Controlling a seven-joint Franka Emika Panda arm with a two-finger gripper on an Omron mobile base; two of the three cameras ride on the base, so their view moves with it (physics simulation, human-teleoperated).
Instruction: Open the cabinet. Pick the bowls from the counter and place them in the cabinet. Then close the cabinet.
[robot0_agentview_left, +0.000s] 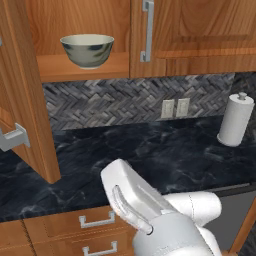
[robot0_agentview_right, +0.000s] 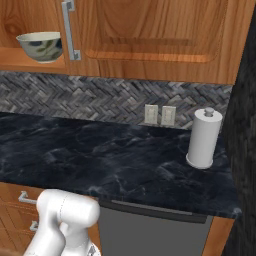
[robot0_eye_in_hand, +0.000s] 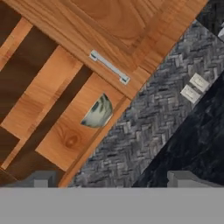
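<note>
Cream-green bowl (robot0_agentview_left: 87, 50) shelved in the open cabinet (robot0_agentview_left: 75, 67), far beyond the spread, empty fingers (robot0_eye_in_hand: 183, 178); wooden bowl and closing remain.

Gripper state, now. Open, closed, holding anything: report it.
Gripper: open, holding nothing; its two tips stand wide apart in the hand view, with only the backsplash and counter edge between them.

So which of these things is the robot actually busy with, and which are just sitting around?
Part of the job:
- cabinet, left door open
- pale bowl, already on its shelf
- counter, where the bowls start
- fingers, spread apart with nothing between them

Just lying about:
- paper towel roll
- wall sockets
- drawers
</note>
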